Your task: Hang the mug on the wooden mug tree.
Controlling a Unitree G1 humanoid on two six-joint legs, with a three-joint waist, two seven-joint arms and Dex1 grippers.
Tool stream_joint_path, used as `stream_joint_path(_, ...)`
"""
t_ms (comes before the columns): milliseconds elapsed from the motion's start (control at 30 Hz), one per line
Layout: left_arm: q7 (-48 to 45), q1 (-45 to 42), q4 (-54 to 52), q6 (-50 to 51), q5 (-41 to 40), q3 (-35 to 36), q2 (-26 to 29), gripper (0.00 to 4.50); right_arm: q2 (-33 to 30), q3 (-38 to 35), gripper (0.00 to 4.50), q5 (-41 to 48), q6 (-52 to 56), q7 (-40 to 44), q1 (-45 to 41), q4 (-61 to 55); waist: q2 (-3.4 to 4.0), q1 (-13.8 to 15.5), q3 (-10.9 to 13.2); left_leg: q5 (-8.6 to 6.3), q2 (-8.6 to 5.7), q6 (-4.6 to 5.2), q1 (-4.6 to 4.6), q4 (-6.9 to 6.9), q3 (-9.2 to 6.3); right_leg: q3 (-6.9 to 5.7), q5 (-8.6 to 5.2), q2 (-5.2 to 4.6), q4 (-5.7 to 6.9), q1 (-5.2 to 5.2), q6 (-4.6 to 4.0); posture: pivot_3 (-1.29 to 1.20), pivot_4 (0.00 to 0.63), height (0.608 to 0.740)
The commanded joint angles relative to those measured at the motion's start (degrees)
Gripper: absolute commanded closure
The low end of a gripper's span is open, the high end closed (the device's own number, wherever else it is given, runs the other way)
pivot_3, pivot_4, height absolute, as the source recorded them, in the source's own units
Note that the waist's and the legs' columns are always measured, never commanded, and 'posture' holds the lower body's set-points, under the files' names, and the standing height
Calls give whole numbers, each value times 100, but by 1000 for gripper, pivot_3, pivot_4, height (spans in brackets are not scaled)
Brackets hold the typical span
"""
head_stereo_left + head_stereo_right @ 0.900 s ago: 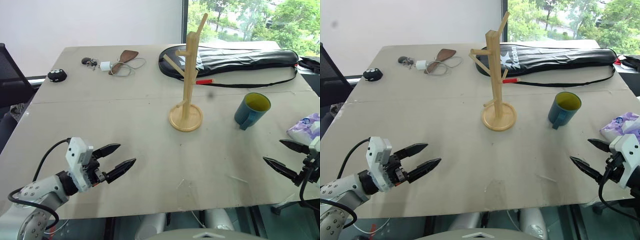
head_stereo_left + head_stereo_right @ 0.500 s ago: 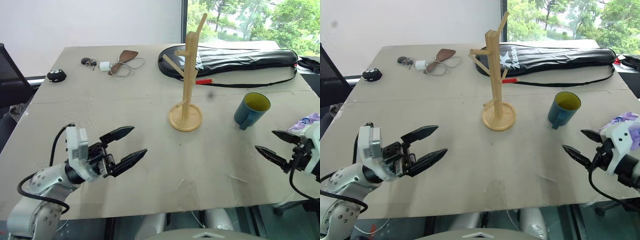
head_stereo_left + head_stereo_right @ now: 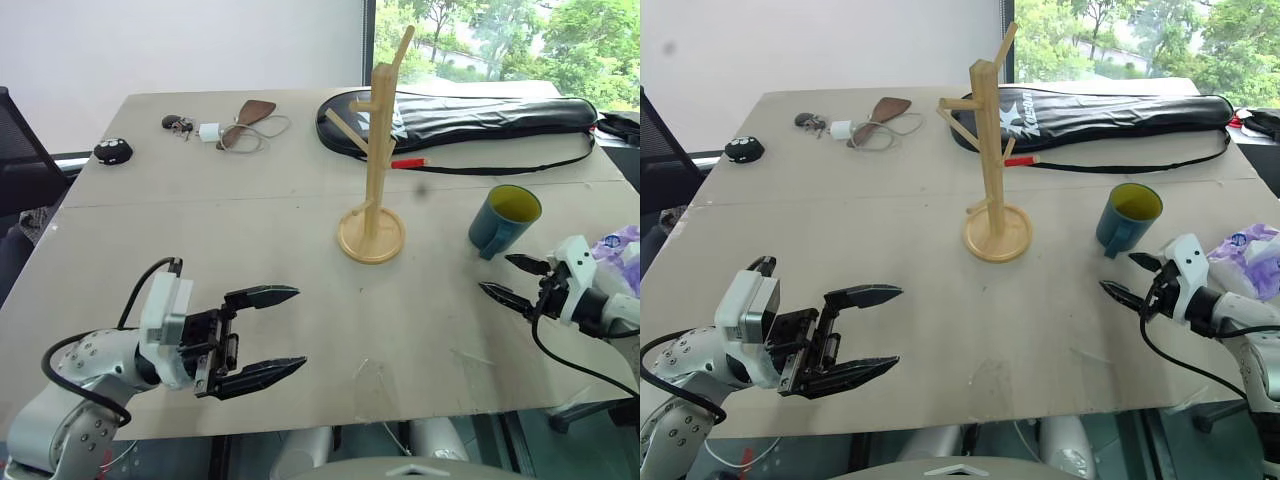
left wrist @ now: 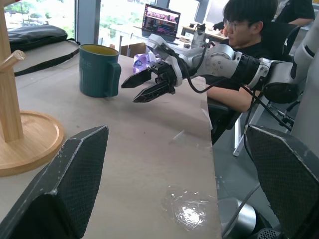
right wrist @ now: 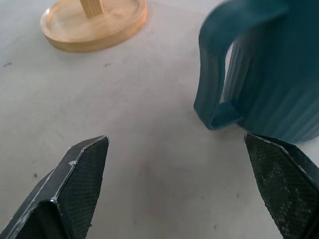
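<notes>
The mug [image 3: 504, 221] stands upright on the table [image 3: 200, 240], right of the wooden mug tree [image 3: 373, 150] and well apart from it, handle turned toward the near-left. It looks like glazed ceramic with a ribbed wall: rigid, moderately heavy, probably slick, and breakable if dropped or knocked on the pole. A grip across the rim and wall on the side away from the handle is judged best, so the handle loop is left free for a peg; a pinch on the handle itself would block the hanging. The right gripper [image 3: 512, 279] is near the mug on its near side, not touching, fingers spread wide with nothing between them; in the right wrist view the handle [image 5: 215, 89] lies ahead between the fingertips [image 5: 82, 164]. The left gripper [image 3: 262, 331] hovers over the near-left of the table, jaws apart and empty, well clear of the tree. The tree is tall on a small disc base, so it is judged easy to tip if the mug is pushed sideways against a peg. Nothing lies between mug and tree. A purple-and-white packet [image 3: 620, 246] sits just right of the right gripper and could be brushed by the arm. A long black bag [image 3: 470, 115] lies behind the tree; keys, a charger and a small black object lie at the far left, out of the way. A person [image 4: 249, 30] is seated beyond the table's right edge.
</notes>
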Motion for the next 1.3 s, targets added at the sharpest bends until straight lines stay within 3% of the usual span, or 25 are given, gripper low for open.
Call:
stream_joint_path(33,23,58,-243,-88,-31,128,68,0,47,33,100,-185,-508,180,-178,313,1,0,0,0,0,0,0,0,0,0,0,0,0,0,0,0,150,740)
stream_joint_path(167,71,107,-287,-101,-22,165,68,0,158,42,100,-120,-555,309,-310,533,1,-2,0,0,1,0,1,0,-1,0,0,1,1,0,0,0,150,740)
stream_joint_path(267,135,126,-351,-80,-51,171,66,0,267,31,929,-103,-588,298,-384,597,2,-1,1,0,1,0,0,0,-1,0,0,1,1,-1,0,0,150,740)
stream_joint_path(367,180,146,-384,-83,-37,162,66,0,334,90,2312,-147,-613,328,-439,604,2,-2,0,0,1,0,1,0,-1,0,0,0,1,-1,0,0,150,740)
stream_joint_path(1133,226,303,-418,-200,7,175,37,0,614,248,2312,-164,-381,86,-831,502,3,-8,1,0,1,0,1,-1,-1,1,0,1,1,-2,0,0,150,740)
stream_joint_path(1167,223,311,-409,-211,3,184,38,0,623,261,2876,-168,-377,80,-860,518,3,-7,2,0,1,0,1,-1,-1,1,0,1,2,-2,0,0,150,740)
stream_joint_path(1267,216,342,-363,-252,28,205,25,0,630,302,3757,-206,-405,83,-950,614,3,-5,2,0,1,0,0,-1,-1,1,0,1,1,-2,0,0,150,740)
stream_joint_path(1300,205,356,-352,-268,39,206,20,0,631,311,4332,-220,-412,85,-980,651,3,-5,2,0,1,0,0,-1,-1,1,0,1,1,-3,0,0,150,740)
